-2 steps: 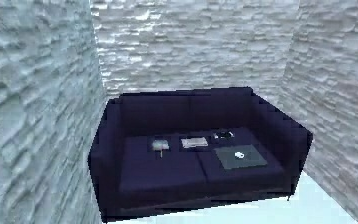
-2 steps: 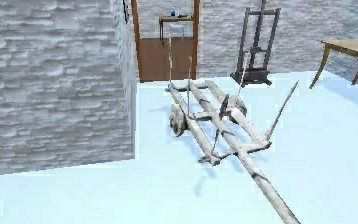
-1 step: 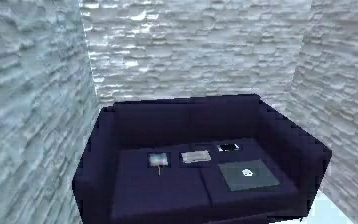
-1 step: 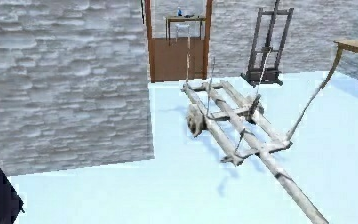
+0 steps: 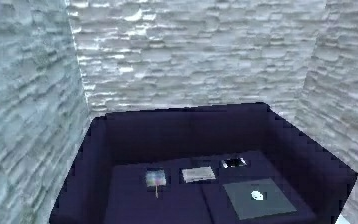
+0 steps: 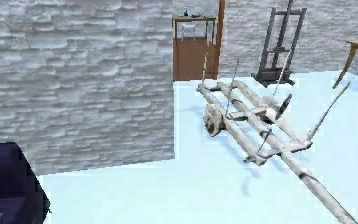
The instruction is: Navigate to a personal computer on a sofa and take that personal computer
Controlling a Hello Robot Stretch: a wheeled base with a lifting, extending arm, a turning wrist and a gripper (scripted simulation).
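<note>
In the forward view, a flat, dark grey personal computer [image 5: 257, 197] lies shut on the seat of a dark blue sofa [image 5: 187, 130]. It looks thin, stiff and slippery, so an edge seems best to grab. In the arm side view, the sofa's corner sits low. What the gripper is doing cannot be told.

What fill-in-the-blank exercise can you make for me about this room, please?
1. The dark blue cushioned sofa stands in a corner between grey ___ walls.
2. In the forward view, the flat dark closed computer lies to the ___ of the small flat grey object.
3. In the arm side view, the pale wooden frame with a wheel lies on the light ___.
Missing words: stone; right; floor.
</note>
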